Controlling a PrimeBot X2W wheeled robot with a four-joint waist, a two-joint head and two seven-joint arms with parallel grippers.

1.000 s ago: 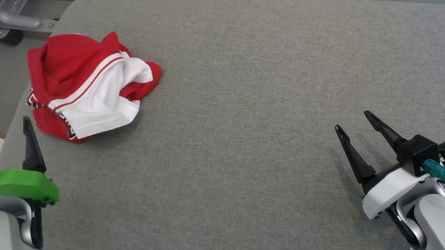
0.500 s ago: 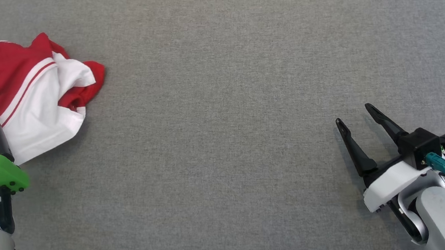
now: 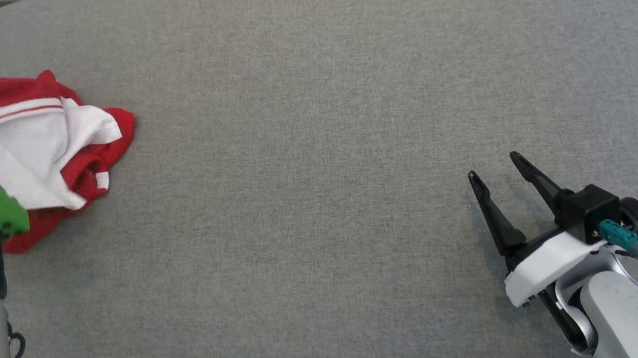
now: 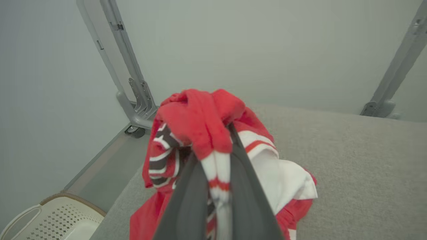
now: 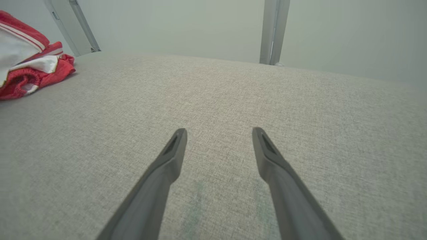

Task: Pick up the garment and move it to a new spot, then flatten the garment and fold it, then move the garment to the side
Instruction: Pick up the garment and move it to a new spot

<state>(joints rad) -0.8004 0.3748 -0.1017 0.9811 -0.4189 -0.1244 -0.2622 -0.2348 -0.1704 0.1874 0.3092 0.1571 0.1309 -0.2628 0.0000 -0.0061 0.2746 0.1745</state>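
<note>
Left end effector is closed narrow on a bunch of the red and white garment, which lies crumpled at the far left edge of the grey padded table. In the left wrist view the cloth is pinched between both fingers, and a red fold hangs over their tips. The step in hand seems to be the pick-up. To do it well, I would lift straight up until the whole garment is free of the table, then carry it toward the open middle (a sideways drag would probably roll it tighter). The pinch seems to take several layers, so a slow lift is safer. At the right, the right end effector sits low over the table, fingers spread wide and holding nothing, well apart from the garment.
</note>
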